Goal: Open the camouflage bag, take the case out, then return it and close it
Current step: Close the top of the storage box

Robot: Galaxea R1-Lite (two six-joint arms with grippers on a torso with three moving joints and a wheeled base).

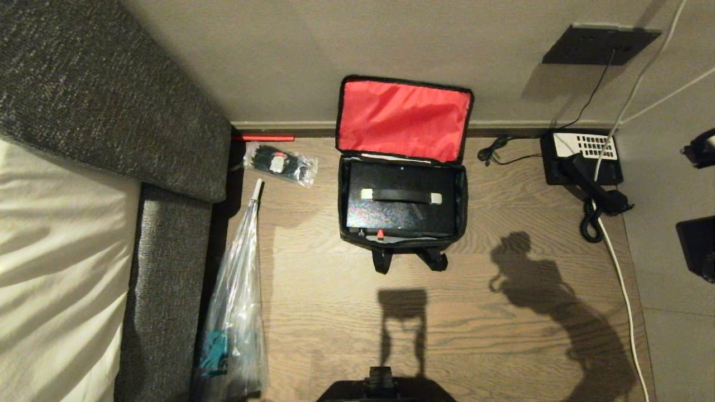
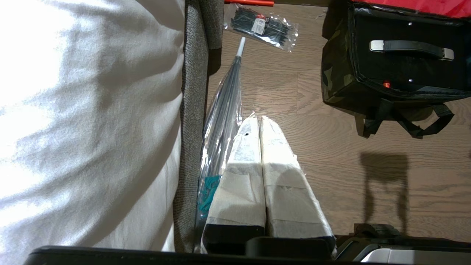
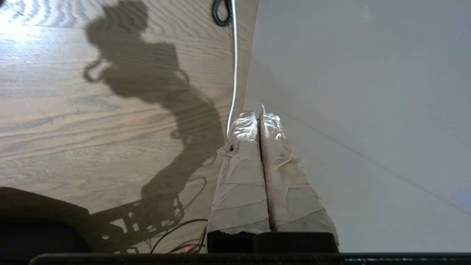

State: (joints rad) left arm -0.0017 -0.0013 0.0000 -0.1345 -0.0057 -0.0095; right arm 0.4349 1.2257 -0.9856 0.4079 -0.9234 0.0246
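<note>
From the head view, the boxy camouflage fabric bag with black trim [image 1: 401,234] stands on the wood-grain floor with its back to the wall, its red-lined lid [image 1: 403,118] thrown open and leaning up against that wall. The flat, slightly glossy black case [image 1: 400,215] lies inside the bag, nearly filling it, its black handle strip with whitish ends [image 1: 400,196] running across the bag's width, parallel to the wall. Neither tool shows here; only arm shadows fall on the floor in front of the bag and to its right. In the left wrist view, the left tool [image 2: 259,120], two white-wrapped fingers pressed together and gripping nothing, hangs over the floor well apart from the bag and to its left, beside a long clear plastic sleeve [image 2: 222,110]. In the right wrist view, the right tool [image 3: 258,115] is likewise closed and empty, over the seam where the floor meets a pale grey panel, next to a white cable [image 3: 234,66], which places it well to the bag's right. The bag is not in that view. Both tools stand off the bag; I judge the handle's crosswise lie is what the next grasp must match.
</note>
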